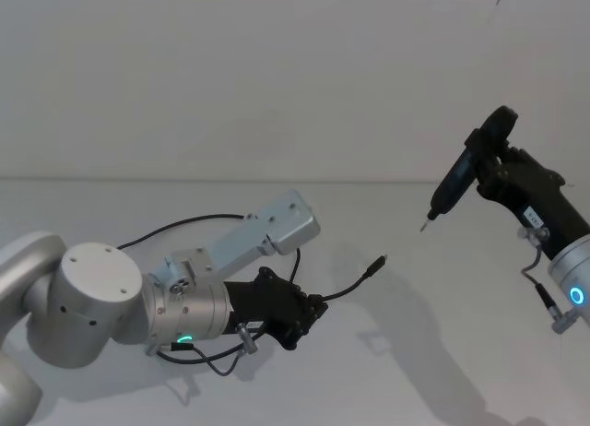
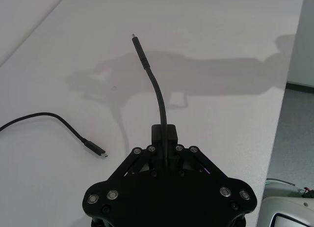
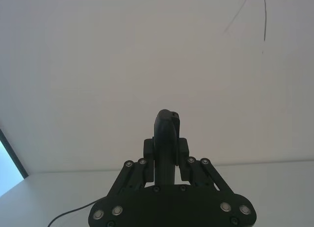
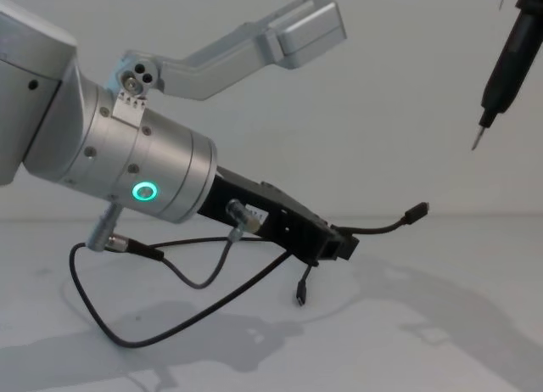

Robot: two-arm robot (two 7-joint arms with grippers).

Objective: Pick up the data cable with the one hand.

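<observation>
One thing could go wrong first: the cable may slip out. The left hand has its fingers pressed together on the cable close to one plug, so only a small bit is held. If the hand moves fast or tips, I think the thin cable can slide free and drop to the tabletop.

A second worry is the long part. It bends in loose loops under and behind the silver arm. A loop may catch on the arm and get tugged, and that tug could pull the cable out of the fingers. I cannot tell if the lowest loop touches the tabletop.

The cable is long, thin, black and bendy. In the head view the left hand sits near 6 o'clock. The short held end pokes out from the fingers toward 2 o'clock, in the air, with a small black plug at its tip. In the chest view another small plug hangs at about 7 o'clock from the fingers. I cannot tell if it rests on the tabletop.

The right hand is up at 3 o'clock in the head view, apart from the cable. Its fingers are clamped on a pen tool whose tip points to 7 o'clock. It looks close enough to bump the held plug.
</observation>
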